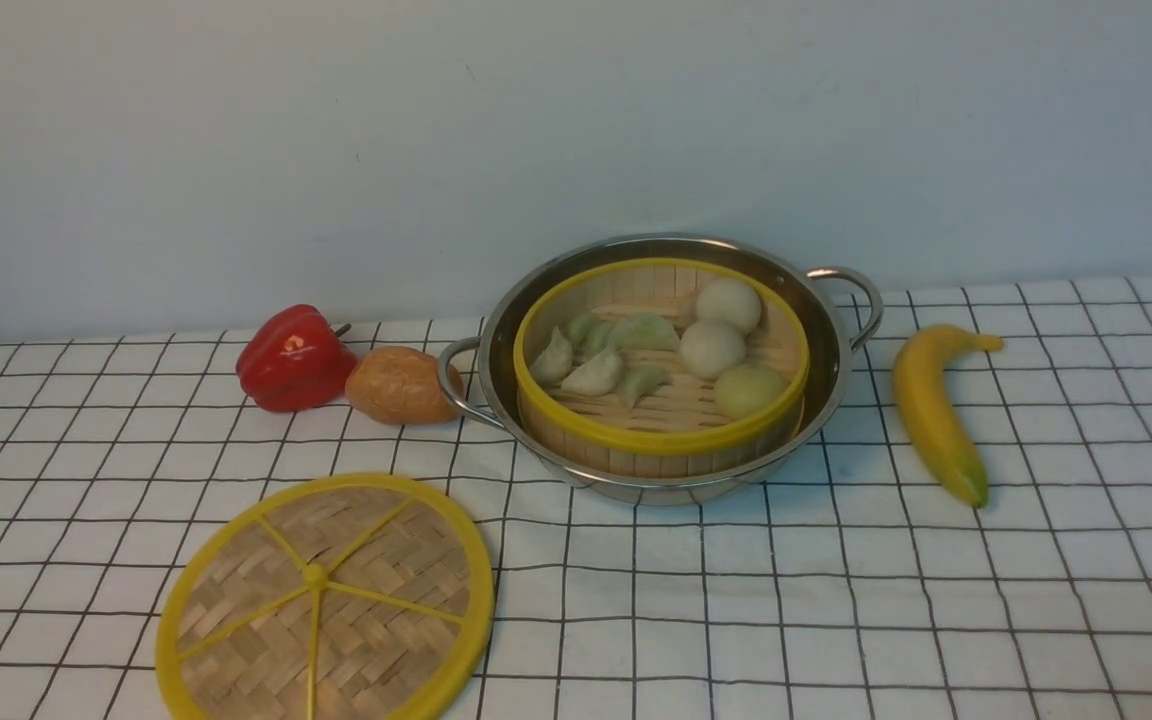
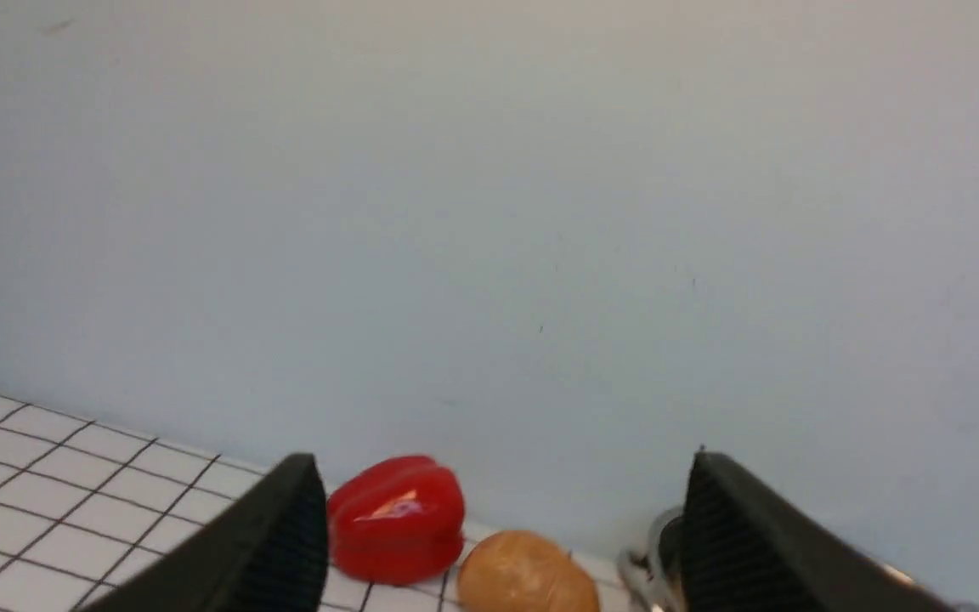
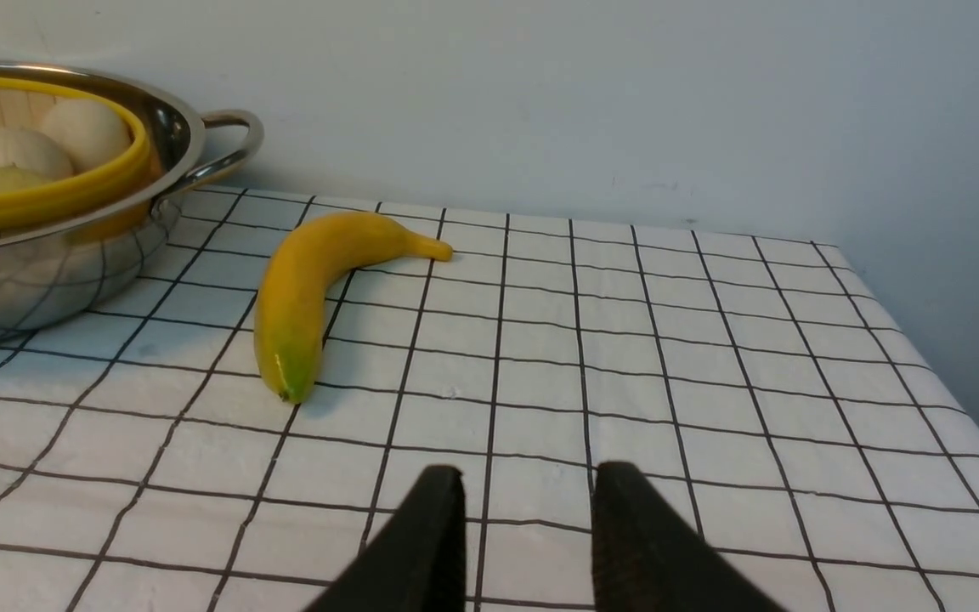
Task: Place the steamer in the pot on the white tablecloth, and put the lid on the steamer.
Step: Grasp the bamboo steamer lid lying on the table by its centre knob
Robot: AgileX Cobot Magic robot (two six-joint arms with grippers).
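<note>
Evidently, the slatted bamboo steamer (image 1: 661, 440) sits inside the shiny steel pot (image 1: 696, 490); left of the pot lies the woven lid (image 1: 396, 640). Left fingers (image 2: 294, 535) stand wide, right fingers (image 3: 447, 544) part-open, both empty.

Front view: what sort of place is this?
Probably a tabletop test setup, styled as a kitchen: gridded white tablecloth, steamer in a steel pot, and a banana against a plain wall.

no readable text, no labels, no numbers
</note>
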